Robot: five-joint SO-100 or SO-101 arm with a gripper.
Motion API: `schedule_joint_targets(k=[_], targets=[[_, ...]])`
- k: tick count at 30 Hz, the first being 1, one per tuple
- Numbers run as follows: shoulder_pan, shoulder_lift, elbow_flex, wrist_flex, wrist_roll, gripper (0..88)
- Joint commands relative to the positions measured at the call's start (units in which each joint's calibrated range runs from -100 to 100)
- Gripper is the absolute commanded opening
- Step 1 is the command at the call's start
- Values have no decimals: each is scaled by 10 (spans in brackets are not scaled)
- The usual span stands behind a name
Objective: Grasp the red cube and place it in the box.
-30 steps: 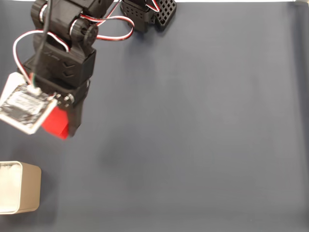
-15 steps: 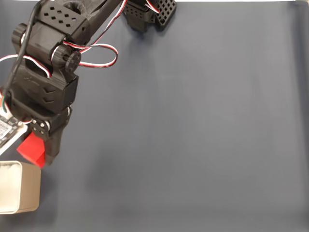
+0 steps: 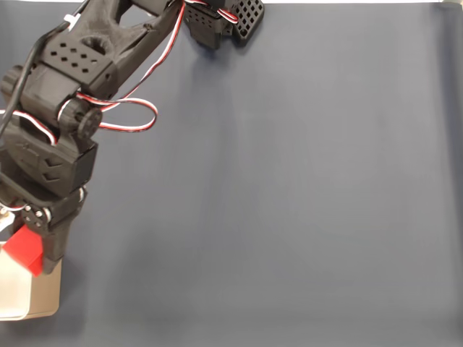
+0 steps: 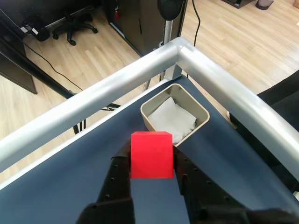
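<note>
The red cube (image 4: 151,155) is clamped between my black fingers (image 4: 119,175), held in the air; my gripper (image 4: 151,161) is shut on it. In the fixed view the red cube (image 3: 24,251) hangs at the far left over the upper edge of the box (image 3: 42,298), under my gripper (image 3: 29,253). In the wrist view the beige box (image 4: 201,110) with its white lining sits just beyond the cube, in the table's corner.
A silver metal rail (image 4: 140,74) frames the dark blue table (image 3: 289,202) at the corner by the box. The arm's base (image 3: 221,22) stands at the top edge in the fixed view. Wooden floor and an office chair (image 4: 70,25) lie beyond the table.
The arm has swung down and left in the fixed view, carrying the red cube from mid-left of the mat to over the box's upper edge.
</note>
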Motion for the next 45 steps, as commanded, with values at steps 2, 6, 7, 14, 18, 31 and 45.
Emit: schedule_joint_targets(k=[2, 6, 7, 14, 18, 31, 45], targets=[[13, 9, -56, -25, -13, 2], [21, 28, -76, -45, -18, 3], [23, 31, -77, -53, -18, 4], [36, 64, -118, -86, -17, 7], [44, 80, -132, -92, -16, 7], [48, 123, -162, -99, -11, 16], [40, 131, -162, -107, -12, 23]])
